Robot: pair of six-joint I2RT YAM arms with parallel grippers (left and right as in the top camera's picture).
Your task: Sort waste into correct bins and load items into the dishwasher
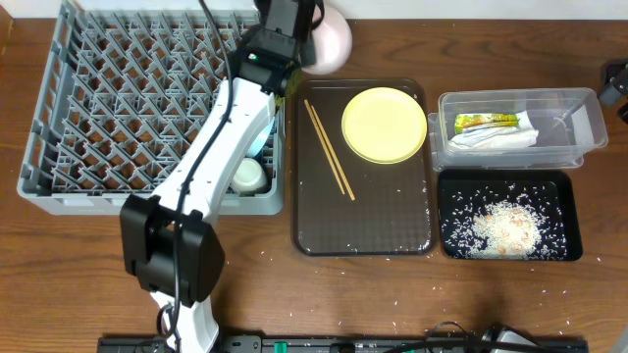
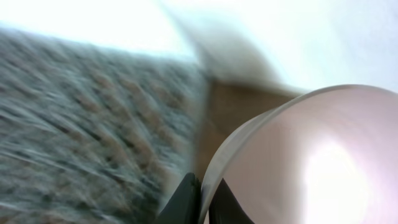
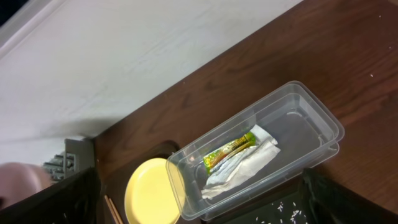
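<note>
At the far corner of the dish rack (image 1: 44, 108), grips the white bowl (image 1: 334, 44) by its rim in the closed left tool (image 2: 204, 198). Holds the right tool (image 3: 199, 202) wide, empty, near the clear tub (image 3: 324, 116); wrapper (image 3: 231, 149) print unreadable.

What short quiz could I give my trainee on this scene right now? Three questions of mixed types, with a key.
1. True or false: the yellow plate sits in the dish rack.
2. The snack wrapper lies in: A the clear tub; B the dish rack; C the brown tray.
3. What are the left fingers pinching?

Key
1. False: it lies on the brown tray, beside the chopsticks.
2. A, next to the crumpled paper.
3. The rim of the white bowl.
</note>
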